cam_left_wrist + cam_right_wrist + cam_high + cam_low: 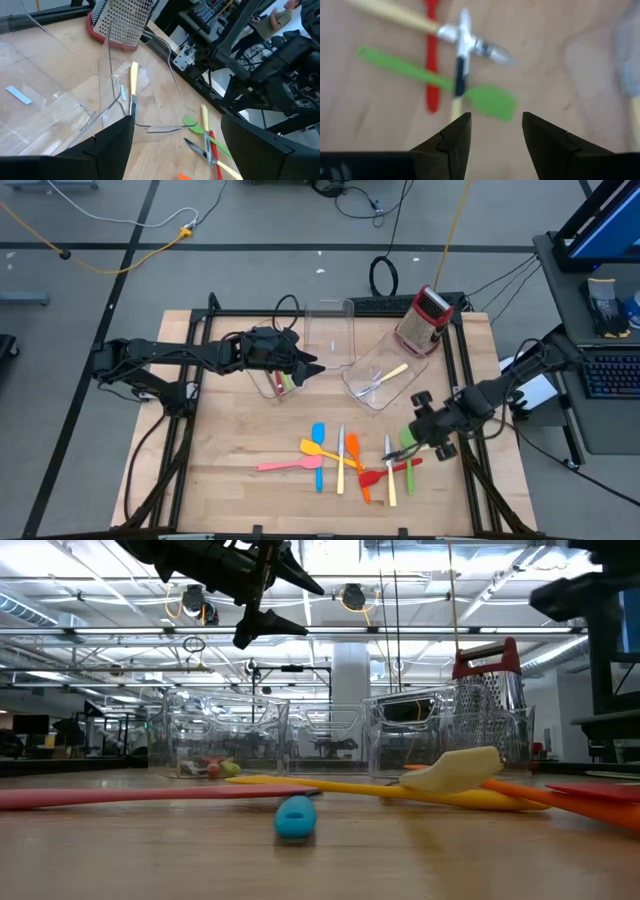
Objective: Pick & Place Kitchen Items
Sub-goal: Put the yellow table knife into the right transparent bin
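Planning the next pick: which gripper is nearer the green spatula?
Right. The right gripper hovers just beside the green spatula, jaws open. The left gripper is over the clear bin, well away across the table.

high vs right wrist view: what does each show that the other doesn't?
High view only: the left gripper open above the left bin, the box grater, the blue spatula, the pink spatula.
Right wrist only: the right gripper open, seen close up.
Both: the green spatula, a red utensil and cream-handled cutlery crossed beside it.
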Robot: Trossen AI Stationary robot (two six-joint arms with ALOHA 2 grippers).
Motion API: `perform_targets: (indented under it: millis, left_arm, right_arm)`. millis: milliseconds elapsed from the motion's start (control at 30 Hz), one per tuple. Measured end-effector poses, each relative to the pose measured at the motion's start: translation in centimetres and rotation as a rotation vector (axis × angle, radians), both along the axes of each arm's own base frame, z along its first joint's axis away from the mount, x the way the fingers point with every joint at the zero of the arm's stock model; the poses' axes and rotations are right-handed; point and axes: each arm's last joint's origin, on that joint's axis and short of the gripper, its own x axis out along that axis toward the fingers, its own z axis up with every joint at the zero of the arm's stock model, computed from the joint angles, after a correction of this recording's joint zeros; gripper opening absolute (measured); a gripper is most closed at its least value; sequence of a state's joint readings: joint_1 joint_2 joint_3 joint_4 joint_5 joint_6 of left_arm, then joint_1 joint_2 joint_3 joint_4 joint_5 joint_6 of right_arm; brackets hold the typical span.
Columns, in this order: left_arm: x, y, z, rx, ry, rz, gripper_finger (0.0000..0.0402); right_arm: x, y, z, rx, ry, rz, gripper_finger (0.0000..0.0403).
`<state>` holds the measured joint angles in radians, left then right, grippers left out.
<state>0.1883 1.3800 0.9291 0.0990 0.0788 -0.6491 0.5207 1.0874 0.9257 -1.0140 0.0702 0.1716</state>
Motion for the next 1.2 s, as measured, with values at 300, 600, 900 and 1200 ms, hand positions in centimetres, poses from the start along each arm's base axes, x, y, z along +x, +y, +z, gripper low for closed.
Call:
perform_targets:
  millis: [300, 600, 900, 1200]
  left_arm:
    - [0.0, 0.0, 0.0, 0.016, 0.001, -0.006, 0.0306]
    - [0.0, 0.0, 0.0, 0.039, 0.004, -0.009, 0.0306]
    - [0.0, 0.0, 0.0, 0.043, 0.004, -0.005, 0.0306]
    - [0.0, 0.0, 0.0, 0.044, 0.004, -0.005, 0.0306]
  right_arm:
    - [-1.7, 0.7, -2.9, 0.026, 0.149, -0.009, 0.0169]
    - [-2.7, 0.2, -6.4, 0.017, 0.209, -0.004, 0.0169]
    - [-2.9, 0.2, -7.6, 0.045, 0.208, 0.004, 0.0169]
    - [-2.2, 1.2, -7.3, 0.157, 0.151, -0.007, 0.0169]
